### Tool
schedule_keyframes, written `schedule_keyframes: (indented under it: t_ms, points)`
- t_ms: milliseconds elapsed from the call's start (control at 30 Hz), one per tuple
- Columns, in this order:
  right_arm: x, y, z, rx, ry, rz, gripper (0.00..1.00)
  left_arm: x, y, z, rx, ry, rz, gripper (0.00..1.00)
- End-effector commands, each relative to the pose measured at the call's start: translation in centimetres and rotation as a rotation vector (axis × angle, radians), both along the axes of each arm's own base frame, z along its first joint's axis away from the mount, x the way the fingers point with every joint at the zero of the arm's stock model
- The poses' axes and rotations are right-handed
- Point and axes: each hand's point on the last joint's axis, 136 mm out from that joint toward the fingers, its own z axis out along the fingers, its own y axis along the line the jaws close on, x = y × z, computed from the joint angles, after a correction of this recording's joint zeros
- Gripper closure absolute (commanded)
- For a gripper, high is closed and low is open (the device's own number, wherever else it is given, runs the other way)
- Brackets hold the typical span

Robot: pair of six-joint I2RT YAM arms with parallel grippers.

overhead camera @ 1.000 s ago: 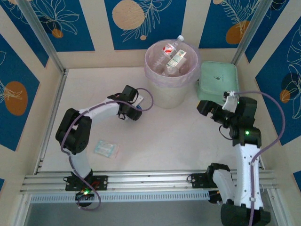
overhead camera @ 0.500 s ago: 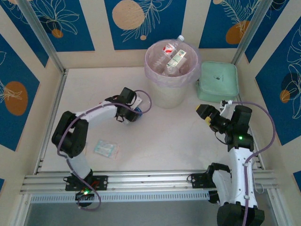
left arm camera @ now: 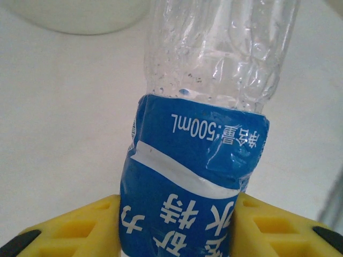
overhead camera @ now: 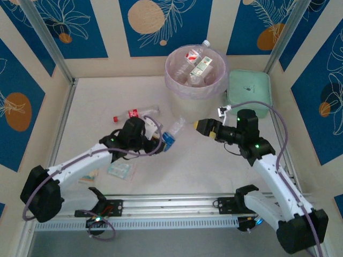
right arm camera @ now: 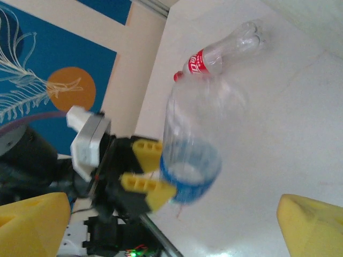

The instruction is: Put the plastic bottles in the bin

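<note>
Blue bottle [overhead camera: 172, 133] is now clamped in the left gripper [overhead camera: 161, 140], which has pulled back mid-table, short of the bin [overhead camera: 187, 107]. The right gripper [overhead camera: 205, 128], wide open and empty, has swung in close, so a handover looks likely.

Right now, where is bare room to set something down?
Bare: far-left corner beyond the red-label bottle; the middle between packet, right hand and rail. Crowded: around the left hand with its blue-label bottle, and by bin and green case.
</note>
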Motion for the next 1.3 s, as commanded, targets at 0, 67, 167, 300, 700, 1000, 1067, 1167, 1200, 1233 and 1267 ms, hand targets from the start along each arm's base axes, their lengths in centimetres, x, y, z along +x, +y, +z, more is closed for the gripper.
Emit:
schedule_keyframes:
  t_ms: [0,67,167,300,700,1000,1067,1167,1200,1233,1267]
  points:
    - [1.4,0.7,0.3,-0.075,-0.068,0.002,0.01,-1.3,-2.1,2.5,-0.127,-0.022,-0.026,0.55]
    - [2.1,1.0,-0.5,-0.107,-0.053,0.008,0.01,-1.7,-2.6,2.8,-0.133,-0.032,-0.037,0.55]
    - [2.6,1.3,-1.8,-0.132,-0.008,0.015,0.0,-1.6,-2.9,3.1,-0.137,-0.036,-0.038,0.55]
    - [2.1,2.0,-2.0,-0.097,-0.003,0.061,0.11,-1.3,-3.5,2.9,-0.123,-0.028,-0.048,0.55]
    - [1.9,2.3,-3.0,-0.079,0.052,0.071,0.2,-0.8,-4.5,2.9,-0.159,-0.026,-0.047,0.55]
    - [2.7,2.4,-3.0,-0.072,0.072,0.063,0.33,-0.8,-4.4,2.6,-0.154,-0.028,-0.042,0.53]
    - [2.9,1.9,-2.0,-0.078,0.047,0.049,0.41,-0.6,-4.2,2.6,-0.15,-0.034,-0.03,0.49]
    - [3.1,0.9,0.9,-0.094,-0.022,0.027,0.47,-0.4,-3.8,2.9,-0.15,-0.049,-0.007,0.32]
    - [3.1,0.3,2.2,-0.109,-0.052,0.015,0.48,-0.3,-3.6,3.2,-0.149,-0.053,0.01,0.19]
    - [3.1,-0.4,3.5,-0.13,-0.087,0.001,0.49,-0.1,-3.3,3.4,-0.147,-0.059,0.028,0.08]
    - [3.2,-1.2,5.1,-0.149,-0.127,-0.017,0.51,-0.1,-3.0,3.5,-0.144,-0.062,0.038,0.02]
